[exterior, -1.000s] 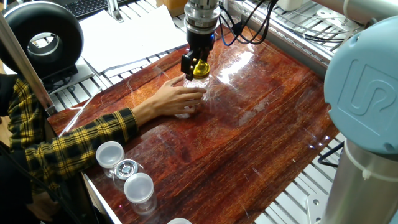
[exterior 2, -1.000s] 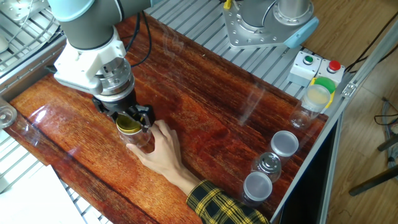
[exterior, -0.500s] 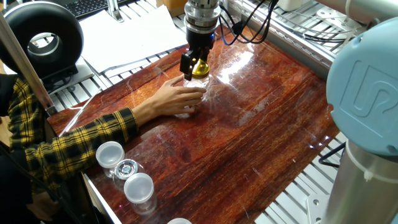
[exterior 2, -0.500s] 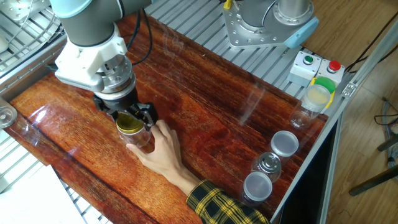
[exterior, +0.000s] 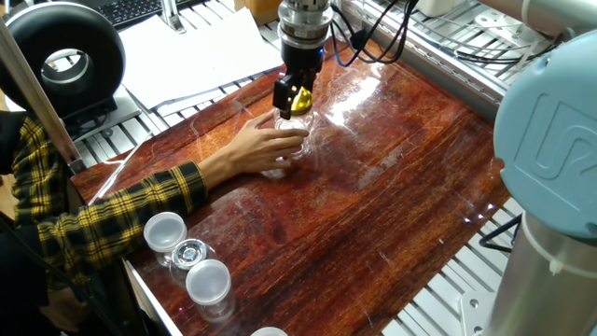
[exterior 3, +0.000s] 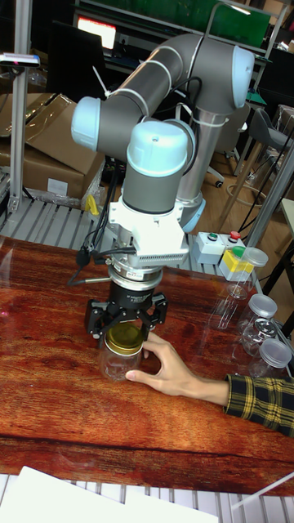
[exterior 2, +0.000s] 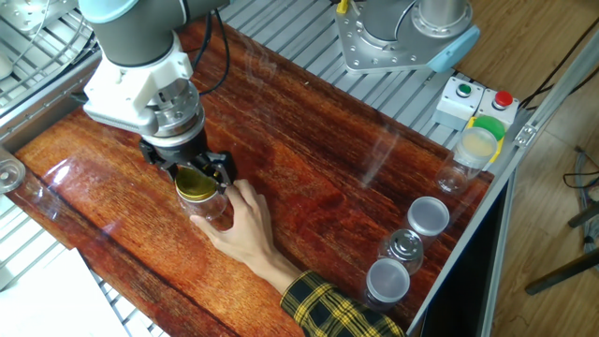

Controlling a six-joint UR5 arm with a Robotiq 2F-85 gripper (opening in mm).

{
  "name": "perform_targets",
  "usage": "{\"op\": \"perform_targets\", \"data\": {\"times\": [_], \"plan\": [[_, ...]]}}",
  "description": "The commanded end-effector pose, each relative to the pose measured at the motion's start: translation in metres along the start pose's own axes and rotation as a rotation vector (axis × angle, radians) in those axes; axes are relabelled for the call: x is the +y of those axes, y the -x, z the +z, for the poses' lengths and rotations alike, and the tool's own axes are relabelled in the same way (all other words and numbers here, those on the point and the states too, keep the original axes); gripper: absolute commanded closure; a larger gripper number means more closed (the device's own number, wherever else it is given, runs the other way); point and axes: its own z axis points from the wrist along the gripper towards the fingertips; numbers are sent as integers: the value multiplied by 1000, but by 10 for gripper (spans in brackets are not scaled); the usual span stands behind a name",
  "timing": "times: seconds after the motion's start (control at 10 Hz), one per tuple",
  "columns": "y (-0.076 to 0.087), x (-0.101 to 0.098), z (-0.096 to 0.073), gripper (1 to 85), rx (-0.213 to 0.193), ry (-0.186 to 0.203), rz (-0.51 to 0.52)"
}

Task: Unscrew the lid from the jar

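The clear glass jar [exterior 2: 214, 213] stands on the wooden table [exterior 2: 318, 168], steadied by a person's hand [exterior 2: 245, 227] wrapped around its side. Its yellow-gold lid [exterior 2: 195, 186] sits on top of the neck. My gripper [exterior 2: 195, 178] comes straight down from above, its fingers closed on the lid's rim. In one fixed view the lid [exterior: 300, 103] shows as a yellow spot between the black fingers of the gripper [exterior: 292, 97], and the hand [exterior: 266, 146] hides most of the jar. The tall fixed view shows the gripper [exterior 3: 126, 325] over the lid [exterior 3: 124, 340] and jar [exterior 3: 118, 365].
The person's plaid sleeve [exterior: 112, 205] crosses the table's near-left part. Clear cups with white lids [exterior 2: 430, 216] and an open glass [exterior 2: 404, 245] stand at one table corner. A green-topped yellow box and a button box [exterior 2: 475, 98] sit beyond the edge.
The gripper has turned a little about its vertical axis while staying on the lid. Hand and jar stay where they were.
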Motion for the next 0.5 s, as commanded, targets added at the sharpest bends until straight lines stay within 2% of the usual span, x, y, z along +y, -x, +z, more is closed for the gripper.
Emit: {"op": "perform_targets", "data": {"times": [0.0, 0.4], "plan": [[0, 1, -4, 67, -4, -1, 2], [2, -2, -4, 133, -9, -13, 8]]}}
